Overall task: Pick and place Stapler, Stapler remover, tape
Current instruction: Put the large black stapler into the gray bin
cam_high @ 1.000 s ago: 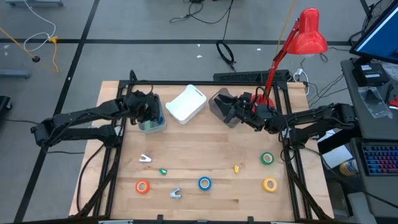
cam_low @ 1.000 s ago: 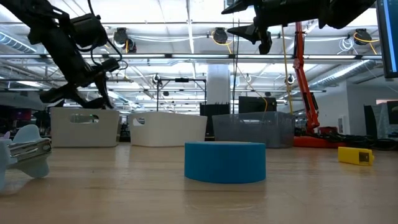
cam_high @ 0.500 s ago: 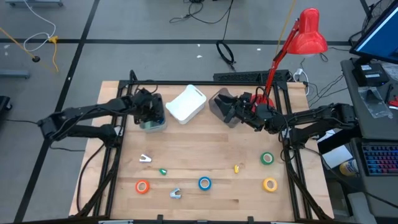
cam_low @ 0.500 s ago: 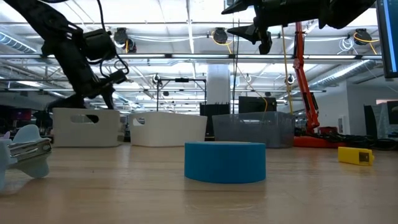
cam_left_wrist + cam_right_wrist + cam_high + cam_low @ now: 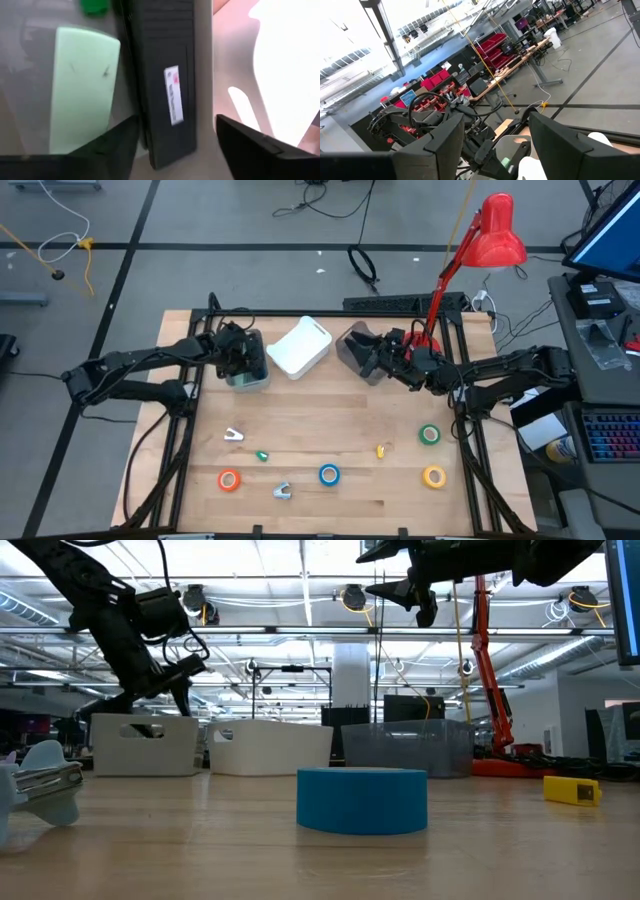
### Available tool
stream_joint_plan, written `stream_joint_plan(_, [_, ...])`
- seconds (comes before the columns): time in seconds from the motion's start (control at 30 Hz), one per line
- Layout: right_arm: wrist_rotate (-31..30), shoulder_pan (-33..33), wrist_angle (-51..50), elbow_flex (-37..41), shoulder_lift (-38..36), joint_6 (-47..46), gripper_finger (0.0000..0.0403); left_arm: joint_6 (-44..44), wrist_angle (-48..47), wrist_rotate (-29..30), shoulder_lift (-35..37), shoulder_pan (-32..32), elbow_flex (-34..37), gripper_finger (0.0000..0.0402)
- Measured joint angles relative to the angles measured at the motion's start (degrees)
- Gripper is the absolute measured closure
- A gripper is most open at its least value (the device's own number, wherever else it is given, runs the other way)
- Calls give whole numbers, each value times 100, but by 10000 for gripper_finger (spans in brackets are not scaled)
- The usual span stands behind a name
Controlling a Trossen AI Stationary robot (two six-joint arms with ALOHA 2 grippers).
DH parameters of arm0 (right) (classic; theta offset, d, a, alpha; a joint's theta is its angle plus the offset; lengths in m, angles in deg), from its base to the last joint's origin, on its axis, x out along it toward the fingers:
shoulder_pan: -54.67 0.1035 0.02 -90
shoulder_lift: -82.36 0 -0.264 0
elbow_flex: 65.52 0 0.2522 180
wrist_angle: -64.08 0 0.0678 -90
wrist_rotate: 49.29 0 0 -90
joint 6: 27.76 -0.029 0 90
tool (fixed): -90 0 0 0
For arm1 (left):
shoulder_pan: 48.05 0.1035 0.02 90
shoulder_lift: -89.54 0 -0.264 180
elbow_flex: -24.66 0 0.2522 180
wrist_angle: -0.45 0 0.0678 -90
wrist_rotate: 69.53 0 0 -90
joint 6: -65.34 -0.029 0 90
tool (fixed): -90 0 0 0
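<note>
A: Black stapler sits inside the clear bin at the counter's back left, right beside a pale green stapler, and the left end effector hangs directly over them.

B: Left wrist view says its fingers stand apart, one on either side of the black stapler's end, nothing between them pinched.

A: Agreed, parted and empty. Over on the other side, the right end effector floats above the grey bin at the back, next to the red lamp.

B: Its own two fingers show wide apart against the room beyond, holding nothing.

A: White bin stands between the clear one and the grey one.

B: Now the tape. Four rolls lie toward the counter's front: orange tape at the left, blue tape in the middle, green tape and yellow tape at the right.

A: Low view has that blue roll front and centre, flat on the wood.

B: A pale staple remover lies ahead of the clear bin, another sits between the orange and blue rolls.

A: And small green and yellow pieces rest mid-counter; what they are, I cannot tell.
</note>
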State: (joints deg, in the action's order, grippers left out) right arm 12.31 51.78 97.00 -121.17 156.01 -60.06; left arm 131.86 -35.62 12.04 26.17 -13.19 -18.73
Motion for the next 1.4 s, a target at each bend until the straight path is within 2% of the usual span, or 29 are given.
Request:
stream_joint_plan(0.17, [1, 0, 2, 0, 0, 0, 188, -46, 9, 52, 1, -2, -4, 82])
stream_joint_plan(0.33, [0, 0, 3, 0, 0, 0, 185, -55, 17, 139, 48, 0, -4, 79])
stream_joint_plan(0.53, [-1, 0, 24, 0, 0, -2, 184, -103, 12, 263, 38, -4, -4, 121])
stream_joint_plan(0.77, [-1, 0, 26, 0, 0, -2, 184, -182, 7, 436, 37, -8, -4, 201])
stream_joint_plan(0.9, [-1, 0, 26, 0, 2, -2, 184, -358, 4, 685, 37, -4, -4, 250])
stream_joint_plan(1.03, [-1, 0, 24, 0, 1, -3, 187, -460, 7, 989, 37, -4, -4, 283])
stream_joint_plan(1.2, [-1, 0, 25, 0, 2, -4, 187, -495, 7, 1274, 37, -4, -4, 294])
stream_joint_plan(1.4, [-1, 0, 25, 0, 1, -4, 188, -620, 12, 1611, 37, -4, -4, 265])
